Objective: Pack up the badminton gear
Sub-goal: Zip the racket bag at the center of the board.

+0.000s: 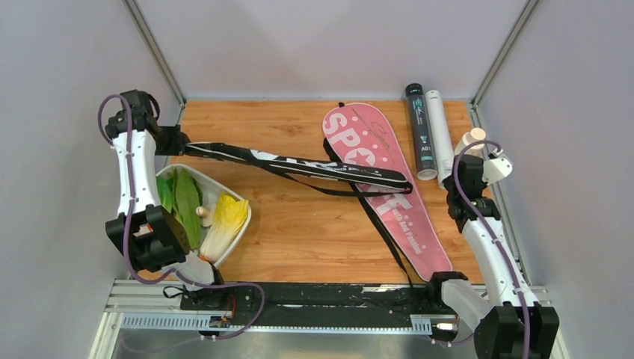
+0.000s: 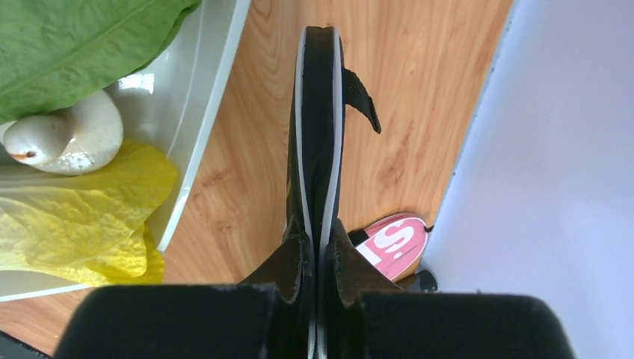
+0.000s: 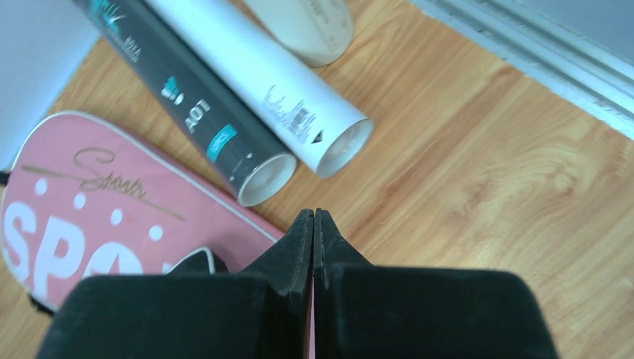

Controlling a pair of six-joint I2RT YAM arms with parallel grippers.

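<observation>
Starting at the left: the left end effector (image 1: 178, 142) is clenched on one end of the black racket bag (image 1: 299, 164), close to the back-left wall. The left wrist view shows the bag turned edge-on between the fingers. In front of that arm, a white tray (image 1: 246, 218) sits on the surface (image 1: 299, 239) and holds green leaves (image 1: 183, 200) and a yellow leafy head (image 1: 224, 221). From the grip, the black bag runs diagonally rightward across the surface, and its far end lies over the upper part of the pink "SPORT" racket bag (image 1: 419, 224). The pink bag lies flat, angled from back centre toward the front right. A black strap trails across it. Just right of its top, a black tube (image 1: 420, 131) and a white tube (image 1: 441, 134) lie side by side, touching. A small bottle with a tan cap (image 1: 472, 138) stands beside them. The right end effector (image 3: 314, 217) is clenched on nothing and hangs just short of the tubes' open ends.
</observation>
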